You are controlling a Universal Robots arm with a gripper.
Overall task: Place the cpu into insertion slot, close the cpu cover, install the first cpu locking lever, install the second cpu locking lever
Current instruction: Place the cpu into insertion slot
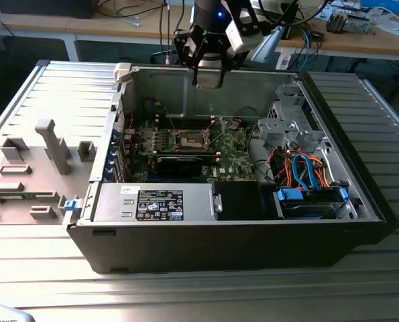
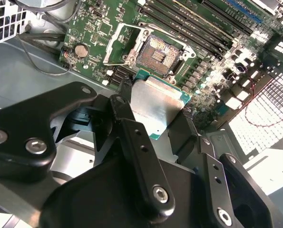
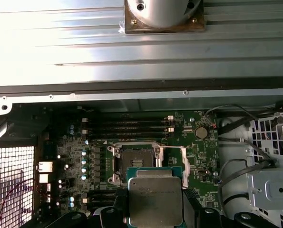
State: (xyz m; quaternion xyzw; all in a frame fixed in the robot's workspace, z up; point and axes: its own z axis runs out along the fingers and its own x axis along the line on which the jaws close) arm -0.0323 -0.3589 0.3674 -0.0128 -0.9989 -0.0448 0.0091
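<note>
My gripper (image 1: 208, 79) hangs above the open computer case, over its back wall. It is shut on the cpu (image 2: 156, 105), a flat silver-grey square with a green edge, held by two opposite sides between the black fingers (image 2: 123, 102). Below, on the green motherboard (image 1: 236, 151), the insertion slot (image 2: 159, 53) lies bare with its brownish contact field showing. The cpu cover (image 2: 111, 43), a silver frame with a window, stands swung open beside the slot. In the first wrist view the cpu (image 3: 155, 195) sits just short of the insertion slot (image 3: 134, 161), with the cpu cover (image 3: 183, 164) to one side.
Long memory slots (image 3: 127, 128) run beside the socket. A silver-grey power supply box (image 1: 159, 203) fills the case front. A drive cage with blue and orange cables (image 1: 306, 174) stands on the exterior view's right. Grey fixture blocks (image 1: 55, 144) stand outside the case on the exterior view's left.
</note>
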